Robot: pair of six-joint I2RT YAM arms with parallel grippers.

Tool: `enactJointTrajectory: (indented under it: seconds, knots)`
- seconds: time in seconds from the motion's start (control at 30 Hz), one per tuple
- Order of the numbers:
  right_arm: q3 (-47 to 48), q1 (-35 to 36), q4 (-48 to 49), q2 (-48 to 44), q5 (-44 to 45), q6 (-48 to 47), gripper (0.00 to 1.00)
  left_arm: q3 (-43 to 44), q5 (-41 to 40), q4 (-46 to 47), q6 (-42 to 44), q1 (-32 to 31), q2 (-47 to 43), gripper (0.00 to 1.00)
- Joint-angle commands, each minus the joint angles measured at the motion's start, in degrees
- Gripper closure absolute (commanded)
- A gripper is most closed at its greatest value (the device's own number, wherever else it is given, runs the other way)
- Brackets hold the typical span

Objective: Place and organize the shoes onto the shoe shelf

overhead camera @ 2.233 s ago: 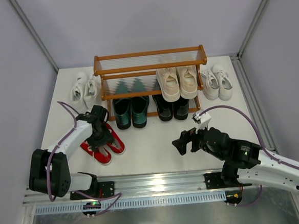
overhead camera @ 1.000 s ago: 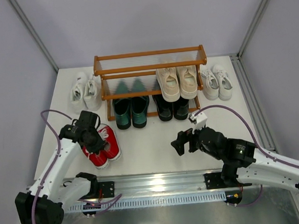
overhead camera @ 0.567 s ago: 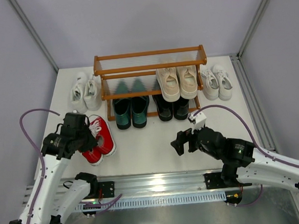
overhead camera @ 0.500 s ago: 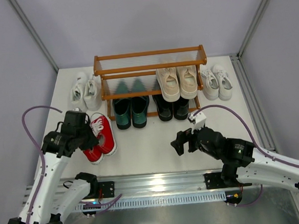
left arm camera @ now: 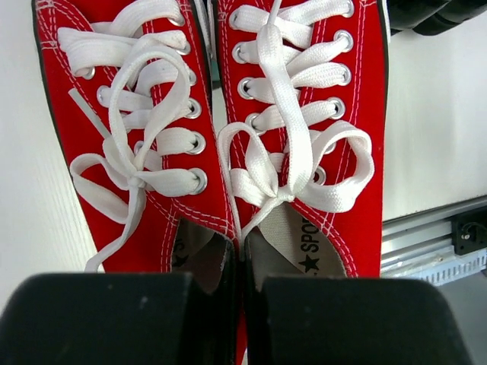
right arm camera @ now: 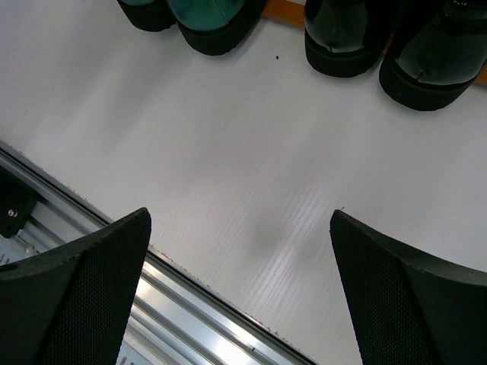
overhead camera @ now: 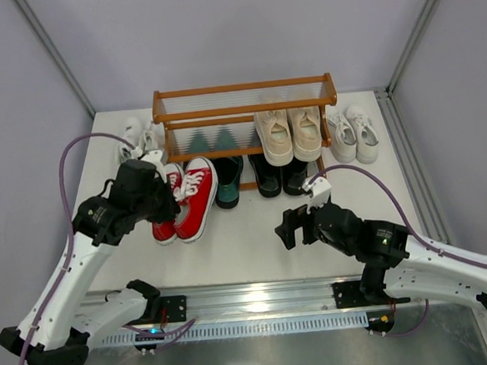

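We see shelf (overhead camera: pixel 243 88): beige sneakers (overhead camera: pixel 290 135) mid tier; green loafers (overhead camera: pixel 228 182), black loafers (overhead camera: pixel 280 178) at bottom. Left gripper (left arm camera: pixel 242 277) clamps red sneakers (left arm camera: pixel 300 114); right gripper (right arm camera: pixel 242 266) spread apart.

Red sneakers (overhead camera: pixel 196 198) paired, toes toward wooden shelf (overhead camera: pixel 244 88).

The red sneakers (overhead camera: pixel 186 201) hide most of one green loafer.
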Motion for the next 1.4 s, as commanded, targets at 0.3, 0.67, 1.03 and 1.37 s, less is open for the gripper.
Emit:
enactJointTrajectory:
  seconds: [0.3, 0.67, 1.03, 1.37]
  knots:
    - [5.2, 0.37, -2.75, 0.54, 4.35, 1.0, 0.0, 7.93, -3.38, 22.29, 10.44, -1.59, 11.56, 1.0]
    - [5.55, 0.37, -6.53, -1.31, 6.28, 2.14, 0.0, 10.3, -4.8, 30.57, 11.86, -1.68, 17.01, 1.0]
    - [5.91, 0.28, -6.62, -0.25, 6.63, 2.14, 0.0, 11.53, -7.86, 32.59, 13.79, -3.0, 19.47, 1.0]
    - [6.79, 0.37, -8.91, -1.39, 7.78, 2.32, 0.0, 8.56, -15.41, 47.17, 19.42, -2.91, 21.59, 1.0]
